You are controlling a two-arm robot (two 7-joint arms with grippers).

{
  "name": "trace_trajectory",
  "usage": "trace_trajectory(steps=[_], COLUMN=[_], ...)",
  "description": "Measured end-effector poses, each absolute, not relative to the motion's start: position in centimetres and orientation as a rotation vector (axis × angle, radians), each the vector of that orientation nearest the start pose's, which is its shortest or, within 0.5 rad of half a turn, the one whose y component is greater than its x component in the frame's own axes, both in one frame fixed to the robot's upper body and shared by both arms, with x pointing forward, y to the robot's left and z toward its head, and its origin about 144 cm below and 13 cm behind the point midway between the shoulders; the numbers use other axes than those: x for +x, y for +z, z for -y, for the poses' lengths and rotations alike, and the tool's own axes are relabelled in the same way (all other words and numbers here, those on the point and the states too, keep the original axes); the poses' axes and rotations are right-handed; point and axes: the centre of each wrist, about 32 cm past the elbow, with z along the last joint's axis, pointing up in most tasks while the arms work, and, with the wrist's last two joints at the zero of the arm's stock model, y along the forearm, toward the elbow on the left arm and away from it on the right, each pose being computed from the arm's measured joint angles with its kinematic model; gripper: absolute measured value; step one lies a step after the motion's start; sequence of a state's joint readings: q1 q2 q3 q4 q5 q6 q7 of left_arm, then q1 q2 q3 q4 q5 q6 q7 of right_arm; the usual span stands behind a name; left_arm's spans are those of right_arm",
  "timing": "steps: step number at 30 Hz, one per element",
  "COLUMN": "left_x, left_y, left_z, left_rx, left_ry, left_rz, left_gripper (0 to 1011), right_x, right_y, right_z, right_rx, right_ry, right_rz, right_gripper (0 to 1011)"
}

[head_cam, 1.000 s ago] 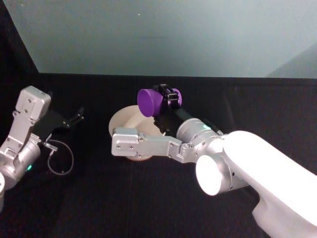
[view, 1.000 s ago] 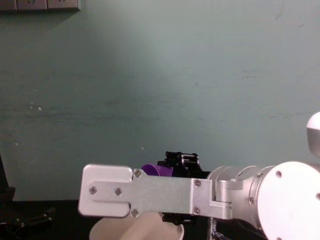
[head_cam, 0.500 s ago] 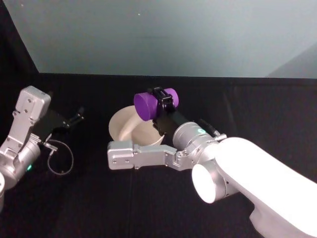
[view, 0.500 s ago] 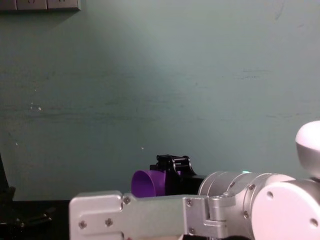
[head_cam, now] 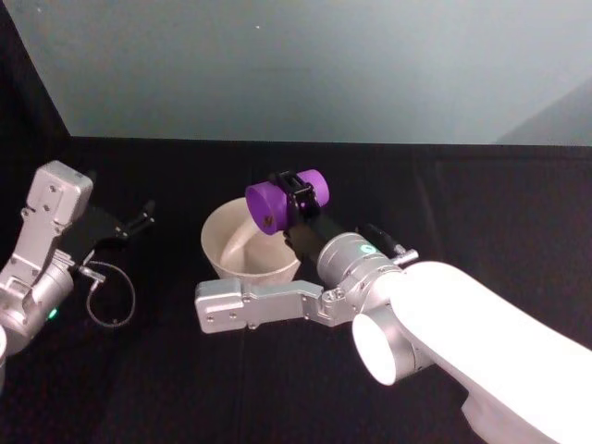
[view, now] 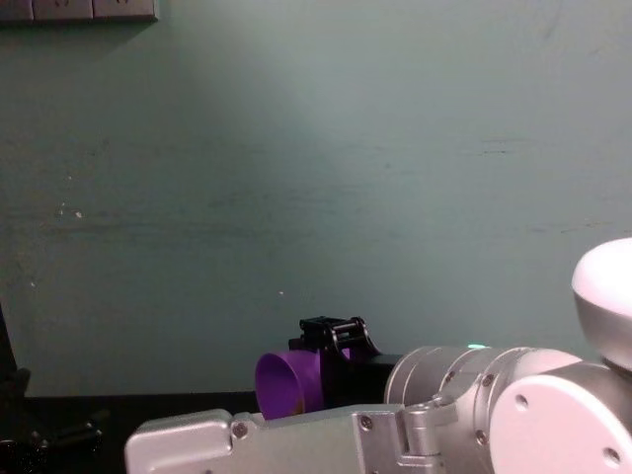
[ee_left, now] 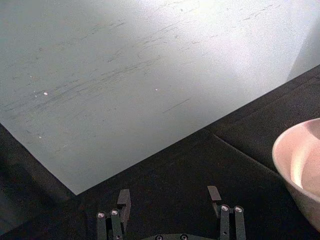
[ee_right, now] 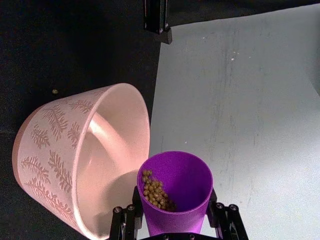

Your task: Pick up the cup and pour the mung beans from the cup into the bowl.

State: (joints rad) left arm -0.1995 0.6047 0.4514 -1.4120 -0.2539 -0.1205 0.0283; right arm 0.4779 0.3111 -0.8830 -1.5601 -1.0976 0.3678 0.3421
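Note:
The purple cup (head_cam: 280,201) lies tipped on its side in the air, and my right gripper (head_cam: 298,194) is shut on it. Its mouth faces left over the far right part of the pale bowl (head_cam: 222,248). In the right wrist view, mung beans (ee_right: 155,190) are heaped on the lower inside wall of the cup (ee_right: 176,186), close to its rim, with the bowl (ee_right: 55,150) beside and below. The chest view shows the cup (view: 288,384) jutting left from the right gripper (view: 333,334). My left gripper (ee_left: 169,197) is open and parked far left of the bowl (ee_left: 300,165).
The black cloth table (head_cam: 481,203) ends at a teal wall (head_cam: 305,65). My right arm's silver link (head_cam: 250,305) crosses just in front of the bowl. A cable loop (head_cam: 113,301) lies by the left arm. One stray bean (ee_right: 54,91) lies on the cloth.
The right gripper has carried the cup a little left and lower, turning its mouth further towards the bowl. The silver arm link dropped, uncovering more of the bowl. The left arm stayed still.

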Motion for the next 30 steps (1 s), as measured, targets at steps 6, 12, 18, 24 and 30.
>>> trace_trajectory(steps=[6,12,18,24,30], left_x=[48.86,48.86,48.86,48.86,48.86], left_y=[113.98,113.98,113.98,113.98,113.98], left_z=[-30.97,-30.97,-30.97,-30.97,-30.97], left_rx=[0.304,0.305,0.304,0.305,0.304], left_ry=[1.248,1.248,1.248,1.248,1.248], left_rz=[0.285,0.285,0.285,0.285,0.285], left_gripper=[1000,1000,1000,1000,1000], right_x=[48.53,48.42,48.36,48.27,48.25], right_y=[121.2,121.21,121.22,121.26,121.29], right_z=[7.97,7.89,7.85,7.84,7.85], right_rx=[-1.062,-1.067,-1.073,-1.077,-1.079], right_ry=[-0.658,-0.654,-0.65,-0.647,-0.645], right_rz=[1.31,1.319,1.327,1.334,1.341], right_gripper=[724,724,724,724,724])
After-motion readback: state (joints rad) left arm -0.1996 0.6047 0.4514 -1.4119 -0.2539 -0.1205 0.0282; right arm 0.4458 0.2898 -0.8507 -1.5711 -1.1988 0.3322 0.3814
